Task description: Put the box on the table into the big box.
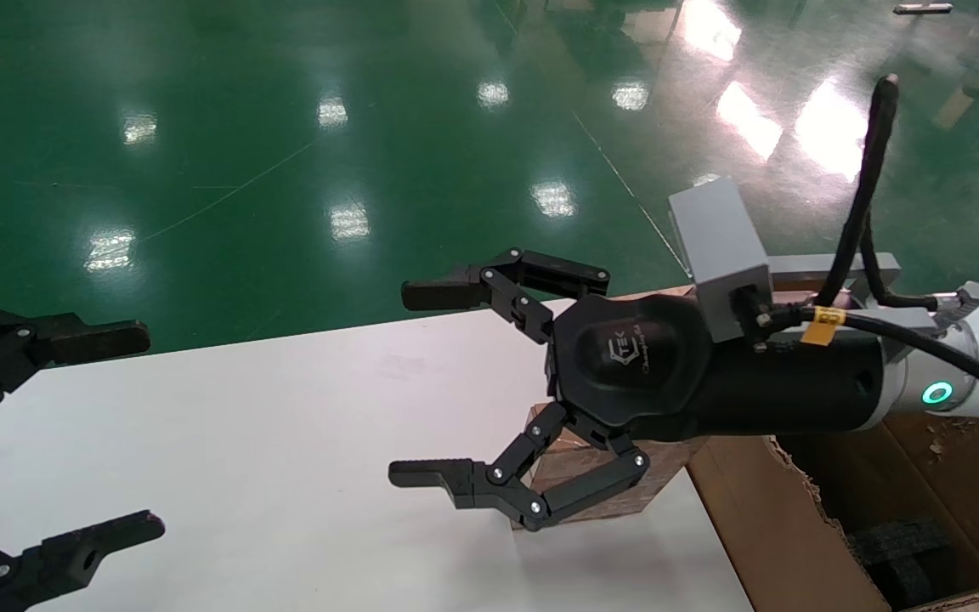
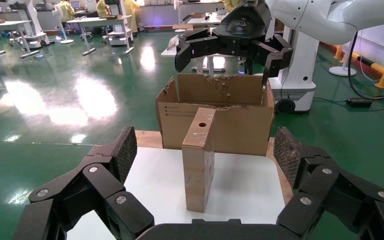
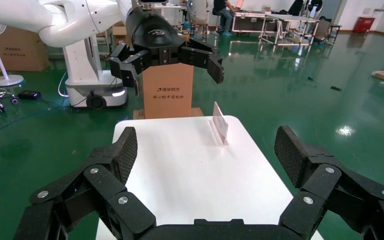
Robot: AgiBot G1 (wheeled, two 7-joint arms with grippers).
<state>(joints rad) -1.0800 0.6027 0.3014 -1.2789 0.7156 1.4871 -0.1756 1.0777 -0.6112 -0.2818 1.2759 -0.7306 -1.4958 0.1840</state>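
Observation:
The small brown box (image 1: pixel 579 480) stands on end on the white table (image 1: pixel 285 425) near its right edge, mostly hidden under my right gripper's body. In the left wrist view the box (image 2: pixel 198 160) stands upright, its hole on the top face, with the big box (image 2: pixel 230 125) behind it. The big box (image 1: pixel 783 527) is open beside the table's right end. My right gripper (image 1: pixel 417 382) is open and empty above the table, over the small box and not touching it; it also shows in the left wrist view (image 2: pixel 232 47). My left gripper (image 1: pixel 128 433) is open and empty at the table's left end.
Black foam blocks (image 1: pixel 906 552) lie inside the big box. A small clear card stand (image 3: pixel 220 124) stands on the table (image 3: pixel 180 170). Another printed carton (image 3: pixel 167 92) stands on the floor beyond the table's left end. Green floor lies all around.

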